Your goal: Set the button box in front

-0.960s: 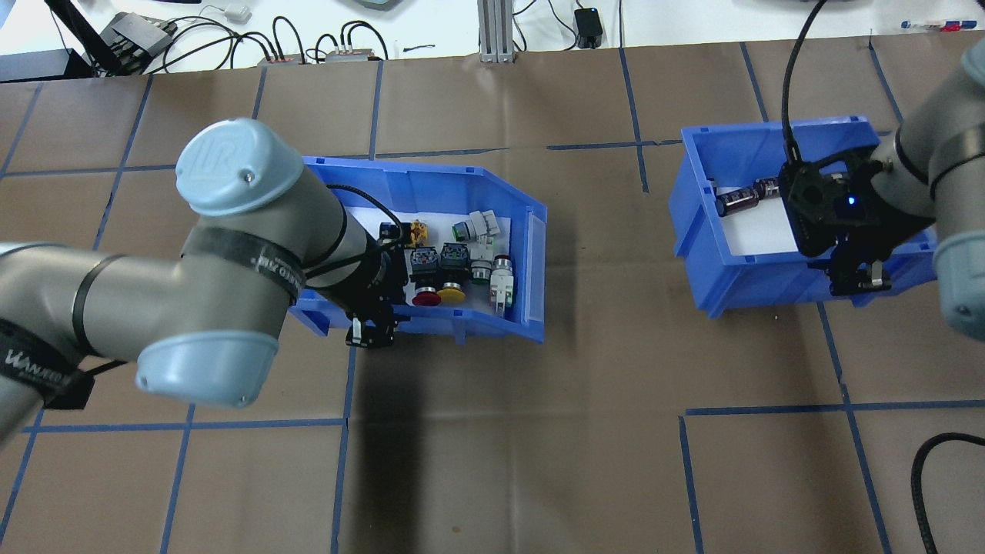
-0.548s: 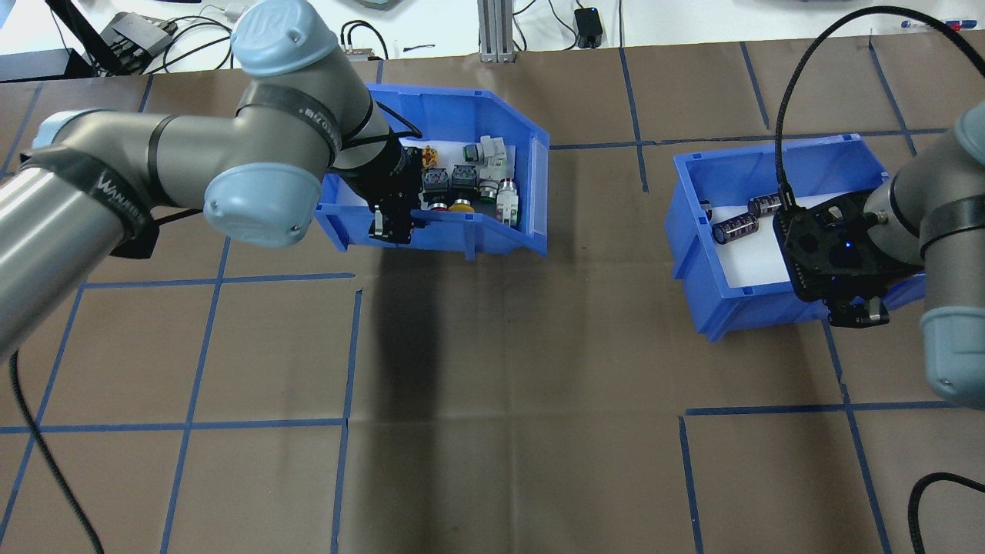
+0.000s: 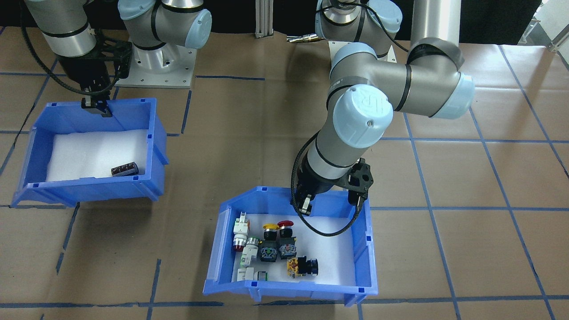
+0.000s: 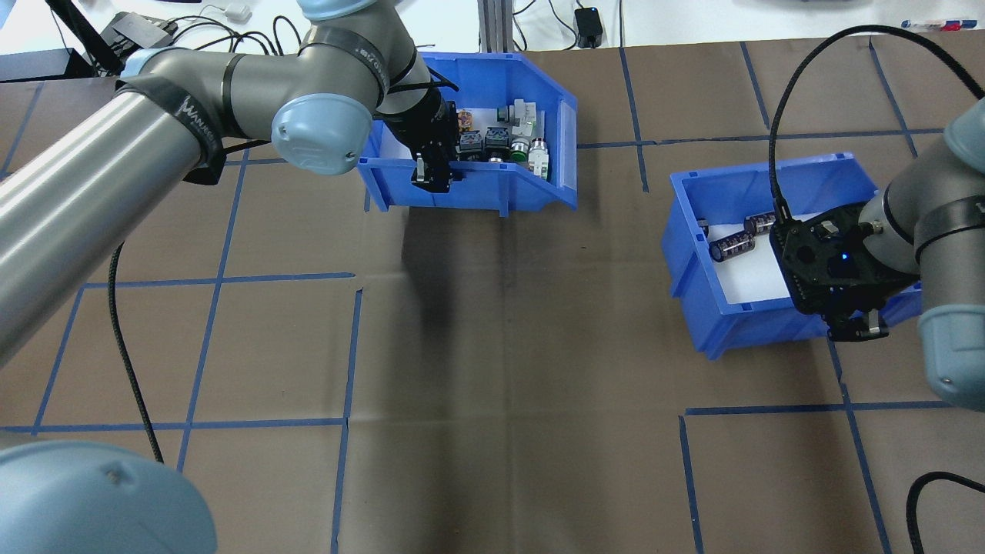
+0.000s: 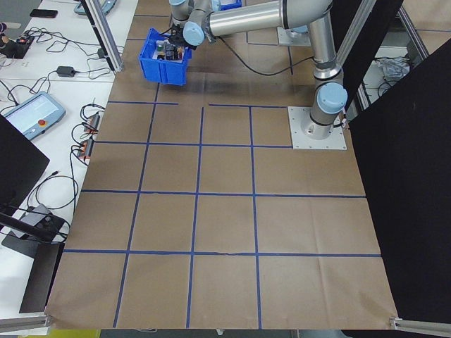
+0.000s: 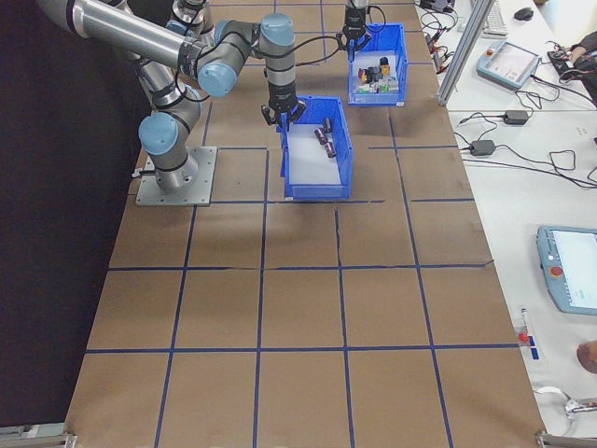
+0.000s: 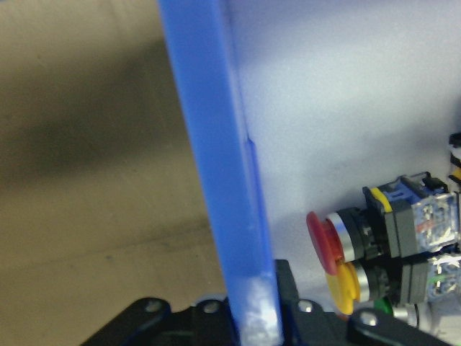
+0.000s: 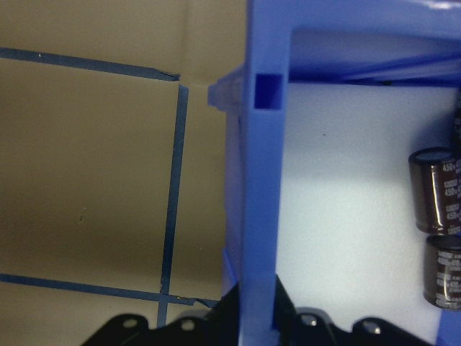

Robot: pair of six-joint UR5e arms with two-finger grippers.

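Note:
The button box (image 4: 477, 196) is a blue bin with a white liner, and red (image 7: 321, 242), yellow and white push-buttons lie in it. It hangs far out over the table, close to the operators' edge (image 3: 284, 294). My left gripper (image 4: 431, 174) is shut on its robot-side wall (image 7: 216, 180), seen from across the table at that gripper (image 3: 304, 204). My right gripper (image 4: 854, 327) is shut on the near wall (image 8: 263, 216) of a second blue bin (image 4: 692, 254) that holds black cylinders (image 4: 731, 245).
Cables, small devices (image 4: 146, 35) and an aluminium post (image 4: 492, 31) lie just beyond the table's far edge, close behind the button box. Blue tape lines grid the brown table cover. A black cable (image 4: 923, 492) loops at the near right.
My left arm has carried the button box away from the robot toward the far edge. The right gripper has drawn the cylinder bin a little nearer to the robot.

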